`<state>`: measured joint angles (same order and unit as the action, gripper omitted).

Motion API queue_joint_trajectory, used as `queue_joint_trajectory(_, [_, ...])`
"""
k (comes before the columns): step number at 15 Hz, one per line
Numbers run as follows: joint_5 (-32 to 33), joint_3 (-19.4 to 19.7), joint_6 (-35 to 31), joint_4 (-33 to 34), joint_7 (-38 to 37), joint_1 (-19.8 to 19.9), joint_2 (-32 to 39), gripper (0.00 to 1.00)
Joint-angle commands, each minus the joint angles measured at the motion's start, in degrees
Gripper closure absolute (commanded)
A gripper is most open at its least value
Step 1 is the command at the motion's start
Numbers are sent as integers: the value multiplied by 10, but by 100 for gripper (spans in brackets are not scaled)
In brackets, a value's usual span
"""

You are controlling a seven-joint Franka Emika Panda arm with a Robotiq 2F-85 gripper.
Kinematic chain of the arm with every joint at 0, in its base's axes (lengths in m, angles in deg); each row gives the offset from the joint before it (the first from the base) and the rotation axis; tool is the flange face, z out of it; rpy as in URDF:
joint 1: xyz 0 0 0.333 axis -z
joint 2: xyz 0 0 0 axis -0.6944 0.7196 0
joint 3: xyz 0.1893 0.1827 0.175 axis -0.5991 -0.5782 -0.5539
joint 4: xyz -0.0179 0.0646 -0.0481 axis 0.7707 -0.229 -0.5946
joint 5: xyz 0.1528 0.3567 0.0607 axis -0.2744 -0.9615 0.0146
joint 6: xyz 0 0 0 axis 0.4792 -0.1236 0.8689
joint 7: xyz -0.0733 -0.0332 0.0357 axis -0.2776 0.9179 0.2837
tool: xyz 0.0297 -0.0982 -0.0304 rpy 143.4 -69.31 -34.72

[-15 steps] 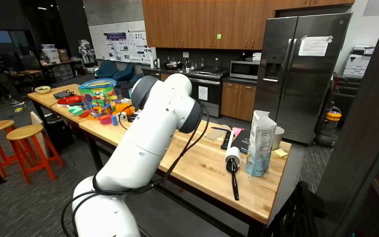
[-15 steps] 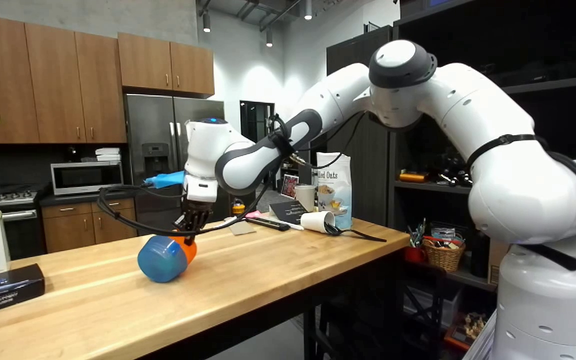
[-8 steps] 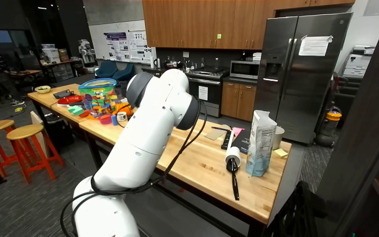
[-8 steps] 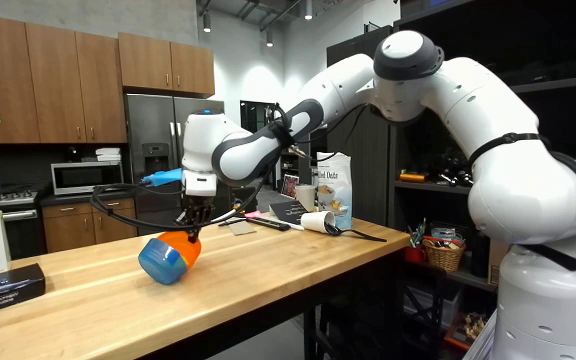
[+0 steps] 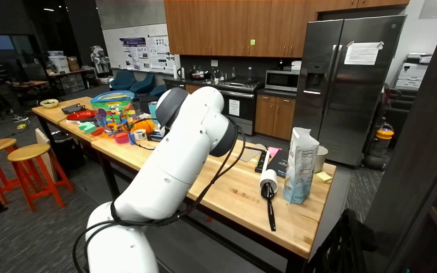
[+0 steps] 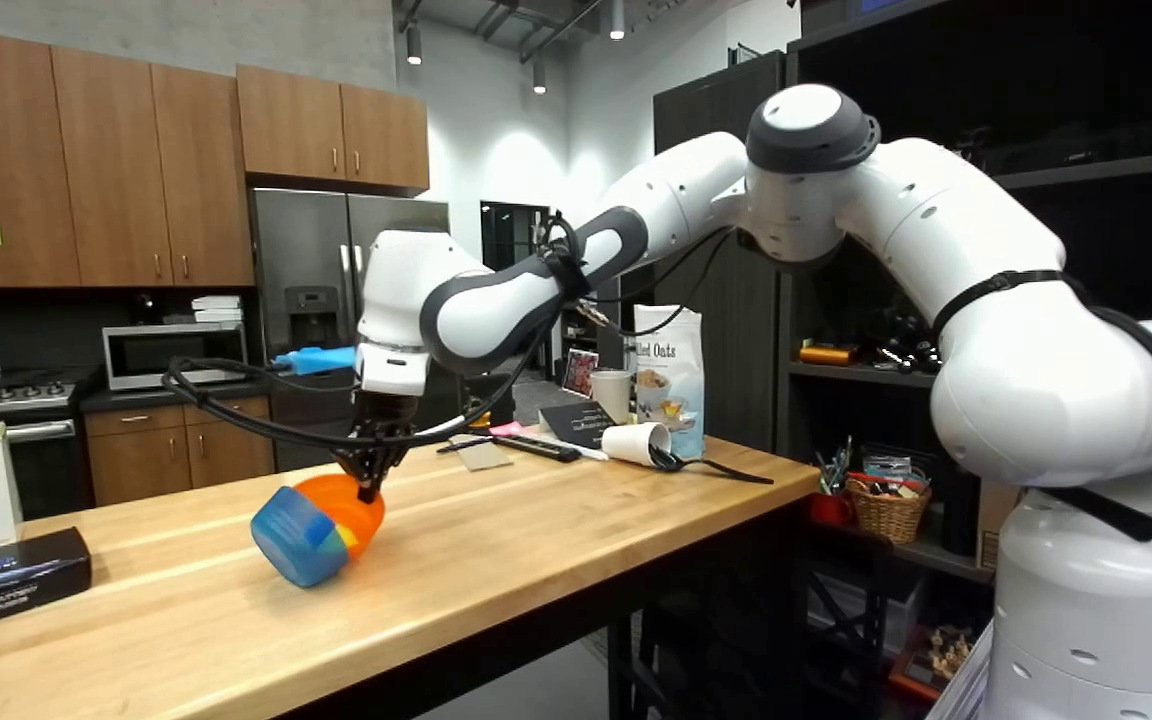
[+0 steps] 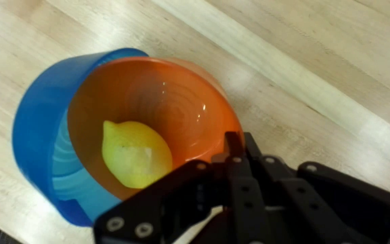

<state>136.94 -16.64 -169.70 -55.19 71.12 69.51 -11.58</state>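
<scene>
a gripper (image 7: 240, 144) clamps the rim of an orange bowl (image 7: 188, 125), one finger inside the wall and one outside, an edge hold leaving most of the tilted mouth uncovered. a lemon (image 7: 135, 156) lies within, left of the fingers in the wrist view, likely resting against the lower wall because of the slope. farther out, a tipped blue bowl (image 7: 39, 125) overlaps the orange lip; whether they touch is unclear. a black cable (image 6: 286, 433) crosses in front of the gripper in an exterior view; well to its right there, a white cup (image 6: 628, 442) lies and an oats bag (image 6: 671, 385) stands on the wooden table (image 6: 496, 580).
</scene>
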Motion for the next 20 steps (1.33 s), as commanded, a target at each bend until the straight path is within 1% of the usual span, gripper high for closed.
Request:
queue_joint_trajectory(1, [-27, -69, 35, -5, 3, 55, -2, 99])
queue_joint_trajectory(6, [-47, -126, 83, 3, 2, 101, -14, 99])
queue_joint_trajectory(8, [-56, -135, 92, 8, 1, 107, -15, 99])
queue_joint_trajectory(10, [-51, -138, 89, 10, -2, 111, -14, 99])
queue_joint_trajectory(12, [-36, -136, 73, 11, 2, 105, -6, 99])
queue_joint_trajectory(14, [2, -140, 56, 11, 1, 94, 17, 99])
queue_joint_trajectory(20, [136, -143, 1, 18, 1, 32, 99, 99])
